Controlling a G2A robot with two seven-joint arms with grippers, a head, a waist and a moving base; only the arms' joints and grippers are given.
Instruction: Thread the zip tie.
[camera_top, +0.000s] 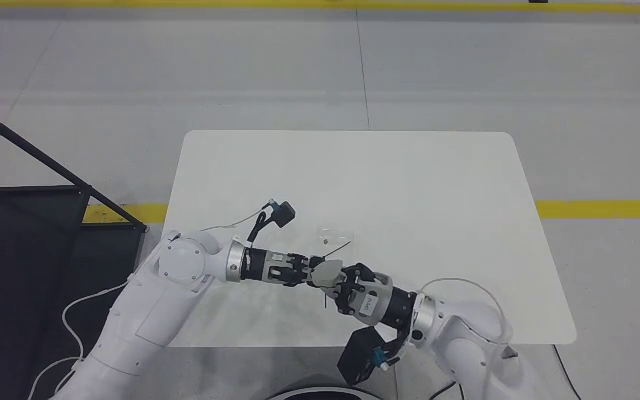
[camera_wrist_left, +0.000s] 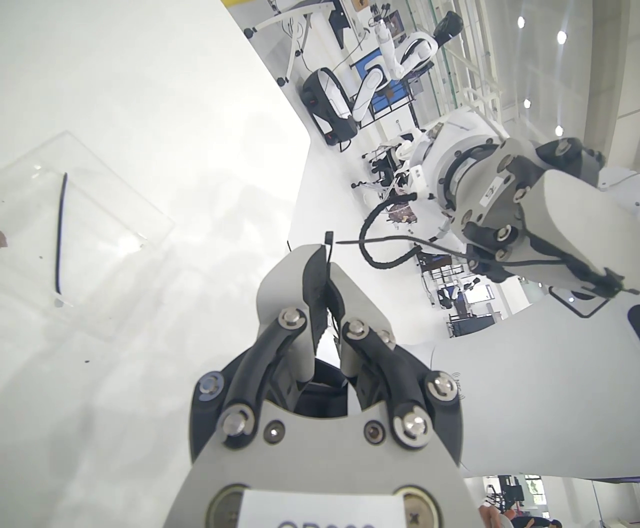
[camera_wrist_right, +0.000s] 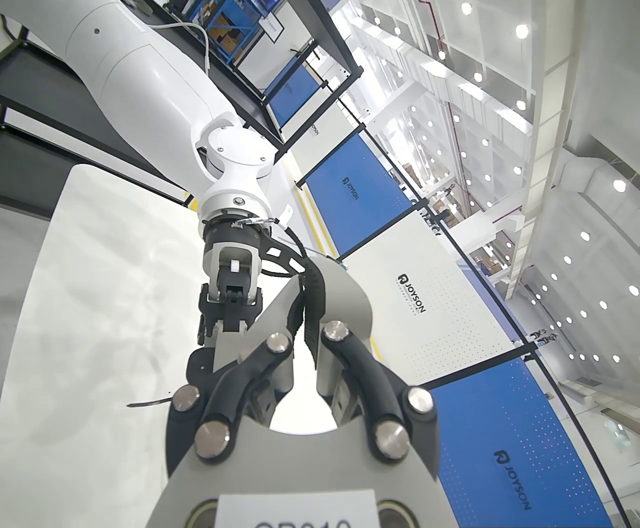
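Above the desk (camera_wrist_left: 150, 100), the left claw (camera_wrist_left: 326, 262) was clenched on the head of the zip tie (camera_wrist_left: 390, 242) and the right claw (camera_wrist_right: 309, 280) on its strap, the tip seemingly just beside the head, not yet threaded.

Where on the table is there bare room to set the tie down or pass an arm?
The far half of the table, beyond the clear tray, is bare, as is the stretch from the tray to the right edge. Crowded: the near edge, where left gripper and right gripper meet on the zip tie.
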